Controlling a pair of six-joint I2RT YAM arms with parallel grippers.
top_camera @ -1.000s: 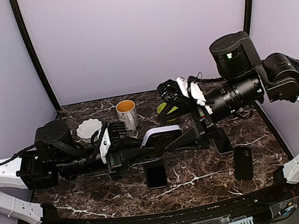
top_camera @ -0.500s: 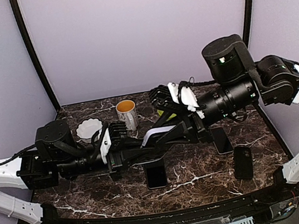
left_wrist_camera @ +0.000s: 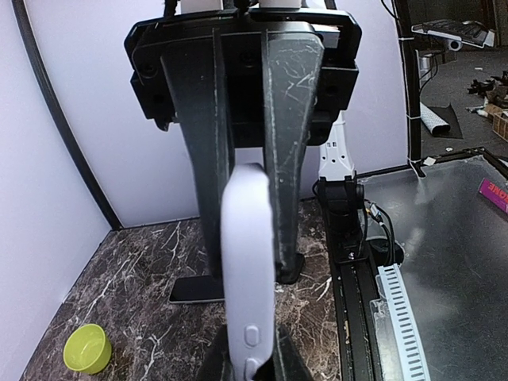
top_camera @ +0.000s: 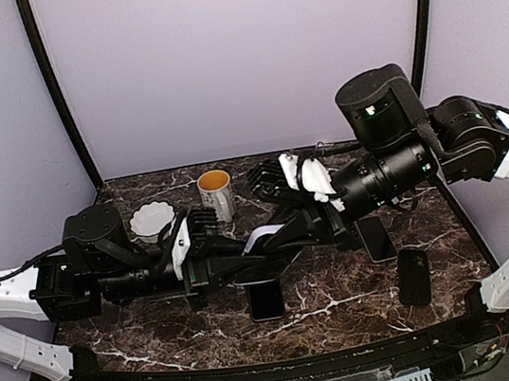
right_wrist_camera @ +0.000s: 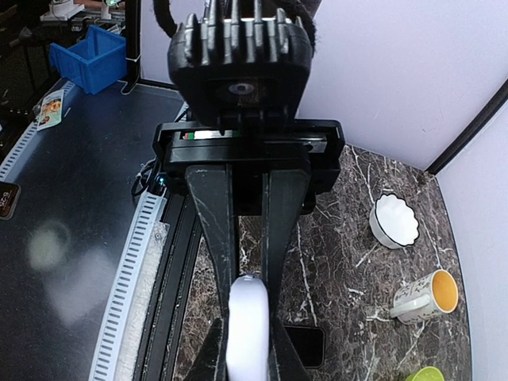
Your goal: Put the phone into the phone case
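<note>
A pale lavender phone case [top_camera: 260, 238] hangs edge-on above the middle of the table, pinched from both ends. My left gripper [top_camera: 249, 249] is shut on one end, its fingers flanking the case [left_wrist_camera: 248, 270] low in the left wrist view. My right gripper [top_camera: 274, 239] comes in from the right and is shut on the other end of the case [right_wrist_camera: 248, 325]. A black phone [top_camera: 265, 299] lies flat on the marble table [top_camera: 348, 301] just below the case, and shows again as the phone [right_wrist_camera: 305, 345] in the right wrist view.
Two more dark phones [top_camera: 375, 238] [top_camera: 413, 275] lie at the right. A white mug [top_camera: 216, 194] and a white fluted bowl [top_camera: 152, 219] stand at the back left. A green bowl [left_wrist_camera: 87, 348] sits behind the right arm. Black posts frame the walls.
My right arm has moved left and down to the case, and its jaws have closed onto the case's free end. The left gripper has kept its hold and place.
</note>
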